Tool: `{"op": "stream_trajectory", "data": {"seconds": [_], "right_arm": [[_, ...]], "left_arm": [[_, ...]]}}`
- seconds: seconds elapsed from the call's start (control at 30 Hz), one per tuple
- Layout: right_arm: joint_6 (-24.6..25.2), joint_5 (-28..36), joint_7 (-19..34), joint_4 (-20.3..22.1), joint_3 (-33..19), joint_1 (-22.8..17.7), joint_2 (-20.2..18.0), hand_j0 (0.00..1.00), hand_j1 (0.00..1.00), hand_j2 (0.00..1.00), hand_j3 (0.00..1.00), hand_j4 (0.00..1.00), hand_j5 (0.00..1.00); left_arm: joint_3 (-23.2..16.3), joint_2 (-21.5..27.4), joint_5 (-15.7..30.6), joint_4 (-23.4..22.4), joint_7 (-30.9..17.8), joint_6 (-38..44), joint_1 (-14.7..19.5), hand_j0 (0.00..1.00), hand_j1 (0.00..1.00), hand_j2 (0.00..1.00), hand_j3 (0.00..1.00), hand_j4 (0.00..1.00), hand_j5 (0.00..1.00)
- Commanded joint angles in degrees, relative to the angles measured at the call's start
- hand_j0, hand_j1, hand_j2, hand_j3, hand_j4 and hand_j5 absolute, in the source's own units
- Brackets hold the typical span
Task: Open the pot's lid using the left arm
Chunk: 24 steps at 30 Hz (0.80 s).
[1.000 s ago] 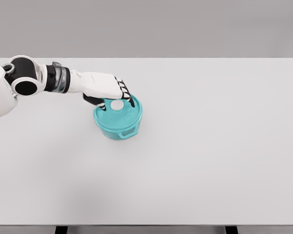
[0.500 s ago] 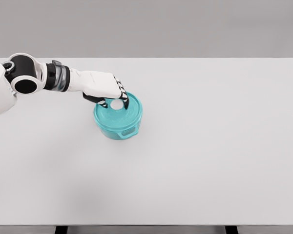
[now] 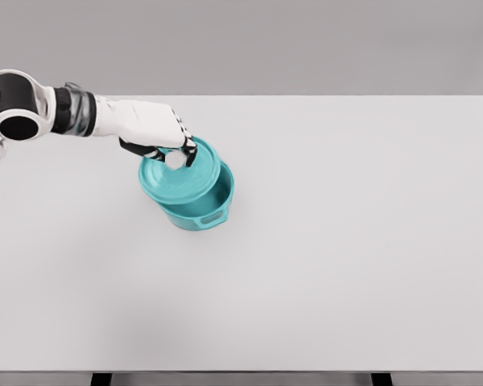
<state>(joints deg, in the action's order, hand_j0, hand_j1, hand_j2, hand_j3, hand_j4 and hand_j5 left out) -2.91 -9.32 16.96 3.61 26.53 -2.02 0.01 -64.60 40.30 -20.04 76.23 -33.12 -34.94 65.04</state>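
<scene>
**Lid lifted clear of the pot and carried toward the left edge**

Our left hand (image 3: 167, 145) has its fingers (image 3: 187, 150) curled tightly around the small white round knob (image 3: 175, 158) of the round teal plastic lid (image 3: 179, 174), and it has hold of nothing else. Half a second ago that lid sat flat on the teal round pot with side handles (image 3: 201, 205); now it has risen, tilted, and shifted toward the left edge of the white flat table (image 3: 346, 241). The pot itself has not moved: it stands left of the table's middle, nearer the far edge than the near one.

We judge the opening itself as largely done, since the pot's right rim and part of its inner wall now show uncovered. The lid overlaps the pot's left side in this view, and we cannot tell for certain whether its lower edge is touching the rim or hanging just above it.

What remains, in our judgement, is to carry the lid fully aside. We see nothing else on the table, so nothing blocks that path; the one risk is the tilted lid catching the pot's rim and dragging it. Our right arm is out of view.
</scene>
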Motion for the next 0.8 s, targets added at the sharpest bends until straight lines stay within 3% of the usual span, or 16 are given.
{"op": "stream_trajectory", "data": {"seconds": [0.0, 0.27, 0.5, 0.53, 0.6, 0.77], "right_arm": [[0.0, 0.0, 0.0, 0.0, 0.0, 0.0, 0.0, 1.0, 1.0, 1.0, 1.0, 1.0, 1.0], [0.0, 0.0, 0.0, 0.0, 0.0, 0.0, 0.0, 1.0, 1.0, 1.0, 1.0, 1.0, 1.0], [0.0, 0.0, 0.0, 0.0, 0.0, 0.0, 0.0, 1.0, 1.0, 1.0, 1.0, 1.0, 1.0], [0.0, 0.0, 0.1, 0.0, 0.0, -0.1, 0.0, 1.0, 1.0, 1.0, 1.0, 1.0, 1.0], [0.0, 0.0, 0.0, 0.0, 0.0, 0.0, 0.0, 1.0, 1.0, 1.0, 1.0, 1.0, 1.0], [0.0, 0.0, 0.1, 0.0, 0.0, 0.0, 0.0, 1.0, 1.0, 1.0, 1.0, 1.0, 1.0]], "left_arm": [[-0.2, 2.9, 0.3, 0.1, 0.1, -0.1, 0.0, 0.46, 0.46, 0.46, 0.46, 0.46, 0.46], [-2.3, 10.5, -1.7, 0.2, -0.4, -0.1, 0.6, 0.46, 0.46, 0.46, 0.46, 0.46, 0.46], [-3.2, 12.3, -3.9, -0.1, -0.7, -0.1, 0.5, 0.49, 0.49, 0.49, 0.49, 0.49, 0.49], [-3.3, 12.3, -3.9, -0.1, -0.7, -0.1, 0.5, 0.52, 0.52, 0.52, 0.52, 0.52, 0.52], [-3.3, 12.2, -3.8, -0.2, -0.6, -0.1, 0.4, 1.0, 1.0, 1.0, 1.0, 1.0, 1.0], [-3.3, 12.3, -3.7, -1.4, -0.6, -0.1, 0.1, 1.0, 1.0, 1.0, 1.0, 1.0, 1.0]]}}
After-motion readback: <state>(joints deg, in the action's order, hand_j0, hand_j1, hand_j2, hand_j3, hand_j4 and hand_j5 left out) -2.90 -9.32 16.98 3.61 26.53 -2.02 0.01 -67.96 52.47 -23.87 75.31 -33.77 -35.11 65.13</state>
